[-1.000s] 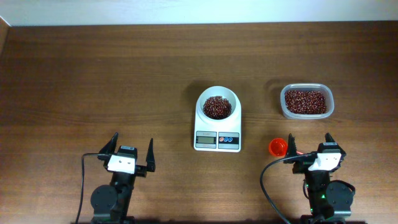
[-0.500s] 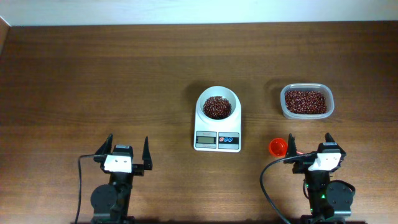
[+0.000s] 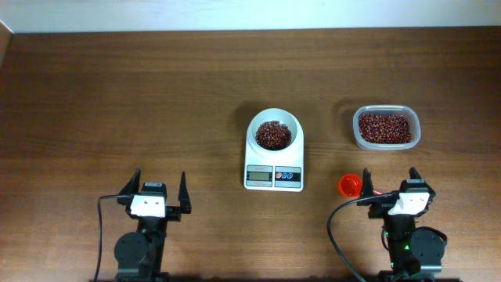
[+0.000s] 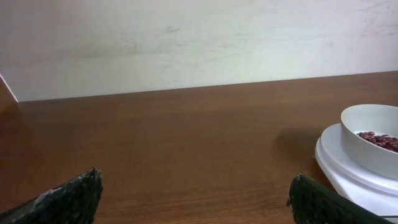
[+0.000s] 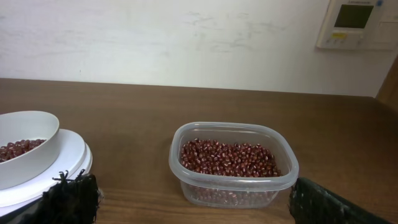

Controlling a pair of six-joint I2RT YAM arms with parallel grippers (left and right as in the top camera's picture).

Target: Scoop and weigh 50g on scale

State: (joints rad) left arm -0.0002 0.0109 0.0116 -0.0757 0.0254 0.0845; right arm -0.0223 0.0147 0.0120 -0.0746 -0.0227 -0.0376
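The white scale [image 3: 273, 177] stands mid-table with a round white bowl [image 3: 274, 131] on it. Dark red-brown beans [image 3: 273, 135] lie in the bowl. My left gripper [image 3: 161, 178] is open and empty near the front left, well left of the scale. In the left wrist view the bowl [image 4: 370, 142] shows at the right edge, beyond the open gripper [image 4: 196, 180]. My right gripper [image 3: 390, 176] is open and empty at the front right. An orange scoop [image 3: 349, 185] lies on the table beside its left finger. In the right wrist view the gripper [image 5: 189, 183] faces the tub.
A clear plastic tub [image 3: 386, 128] full of the same beans [image 5: 227, 157] sits right of the scale, ahead of my right gripper. The bowl [image 5: 25, 147] shows at that view's left edge. Bare wood spreads over the left and far parts of the table [image 3: 125, 94].
The left gripper shifted a little to the left and squared up a second ago, then held still. The right arm, scoop, scale and tub have not moved.
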